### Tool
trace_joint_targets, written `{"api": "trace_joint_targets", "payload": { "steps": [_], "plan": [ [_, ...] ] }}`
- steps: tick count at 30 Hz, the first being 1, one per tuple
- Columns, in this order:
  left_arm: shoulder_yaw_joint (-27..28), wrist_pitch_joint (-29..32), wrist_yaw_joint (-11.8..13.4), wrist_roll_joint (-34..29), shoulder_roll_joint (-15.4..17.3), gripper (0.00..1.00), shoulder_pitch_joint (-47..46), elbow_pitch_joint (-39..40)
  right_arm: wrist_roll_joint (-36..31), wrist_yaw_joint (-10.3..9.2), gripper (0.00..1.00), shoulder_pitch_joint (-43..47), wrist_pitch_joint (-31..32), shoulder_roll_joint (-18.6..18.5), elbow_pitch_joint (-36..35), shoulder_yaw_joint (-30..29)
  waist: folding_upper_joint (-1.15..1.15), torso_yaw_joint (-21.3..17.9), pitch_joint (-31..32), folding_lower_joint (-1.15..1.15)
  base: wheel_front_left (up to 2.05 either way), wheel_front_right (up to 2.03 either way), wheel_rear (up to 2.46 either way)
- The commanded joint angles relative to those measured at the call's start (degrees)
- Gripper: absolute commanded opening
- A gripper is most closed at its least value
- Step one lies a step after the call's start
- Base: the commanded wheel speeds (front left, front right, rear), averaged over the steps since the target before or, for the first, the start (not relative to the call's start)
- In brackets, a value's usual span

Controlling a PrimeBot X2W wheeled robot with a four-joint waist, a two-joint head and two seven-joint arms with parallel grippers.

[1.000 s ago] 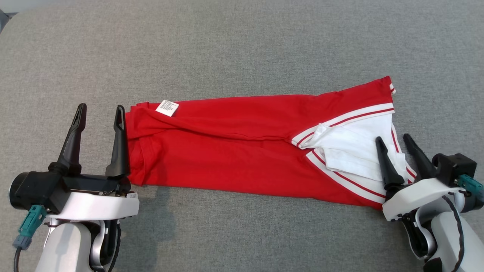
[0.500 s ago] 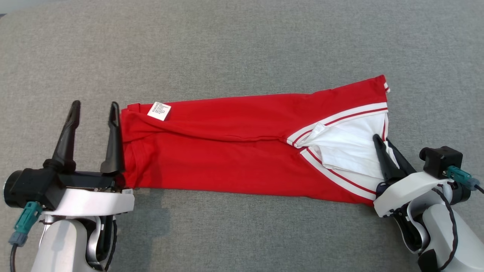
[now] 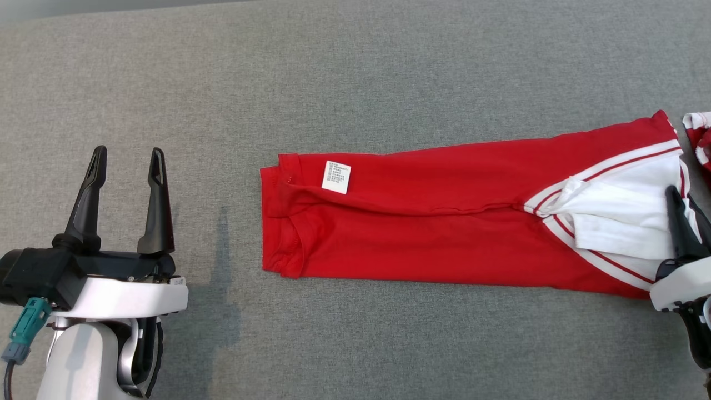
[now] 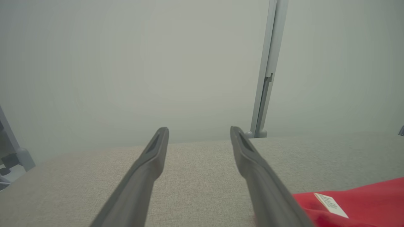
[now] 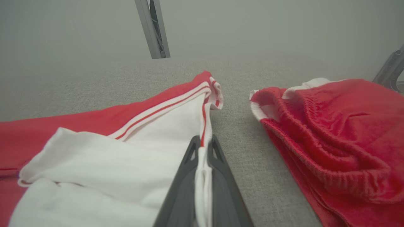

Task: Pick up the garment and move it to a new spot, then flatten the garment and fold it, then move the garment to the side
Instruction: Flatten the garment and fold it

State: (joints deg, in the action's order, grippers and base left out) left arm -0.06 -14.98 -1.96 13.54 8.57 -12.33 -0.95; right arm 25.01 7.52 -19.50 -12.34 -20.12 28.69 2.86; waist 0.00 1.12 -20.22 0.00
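The garment (image 3: pixel 416 222) is red with a white, red-striped end and lies as a long folded strip across the grey cloth surface. A white label (image 3: pixel 336 176) sits near its left end. At the strip's right end my right gripper (image 3: pixel 682 195) is shut on the garment's white striped edge. The right wrist view shows that white hem pinched between the dark fingers (image 5: pixel 217 167) of my right gripper (image 5: pixel 202 140). My left gripper (image 3: pixel 128 153) stands open at the lower left, well apart from the garment's left end. In the left wrist view the garment (image 4: pixel 363 201) lies just right of my open left gripper (image 4: pixel 199 130).
A second red garment (image 3: pixel 701 133) with a ribbed band lies bunched at the far right, close beside the held end (image 5: pixel 331 132). The grey cloth surface (image 3: pixel 355 83) stretches wide behind and in front. A pale upright post (image 4: pixel 268 69) stands past the far edge.
My right gripper closed on the garment's white edge and drew the whole strip to the right. Its left end, once beside my left gripper in the head view, now lies well clear of it.
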Motion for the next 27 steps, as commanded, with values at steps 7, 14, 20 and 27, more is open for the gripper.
{"api": "trace_joint_targets", "payload": {
  "steps": [7, 14, 20, 27],
  "plan": [
    [0.14, -0.20, -0.43, -0.54, 0.17, 1.00, -0.44, 0.01, -0.12, -0.04, 0.00, -0.61, 2.73, 2.16, -7.28, 0.55, 0.00, -0.41, 0.41, 0.00, 0.00, 0.00, 0.00],
    [-0.23, -0.20, -0.36, -0.78, 0.20, 1.00, 0.45, -0.15, -4.08, -0.04, 0.00, -1.79, 8.47, 7.64, -21.25, 3.97, 0.00, -0.20, 1.55, 0.00, 0.00, 0.00, 0.00],
    [-1.57, -0.20, -0.63, -0.84, -0.22, 1.00, -0.49, -0.56, -5.45, -0.04, 0.00, -5.08, 13.20, 12.63, -26.34, 14.53, 0.00, 1.44, 1.79, 0.00, 0.00, 0.00, 0.00],
    [-3.10, -0.20, -1.23, -0.26, -1.34, 1.00, -1.74, -1.48, -4.17, -0.04, 0.00, -9.31, 13.36, 16.20, -18.91, 26.03, 0.00, 4.88, 0.84, 0.00, 0.00, 0.00, 0.00]
  ]
}}
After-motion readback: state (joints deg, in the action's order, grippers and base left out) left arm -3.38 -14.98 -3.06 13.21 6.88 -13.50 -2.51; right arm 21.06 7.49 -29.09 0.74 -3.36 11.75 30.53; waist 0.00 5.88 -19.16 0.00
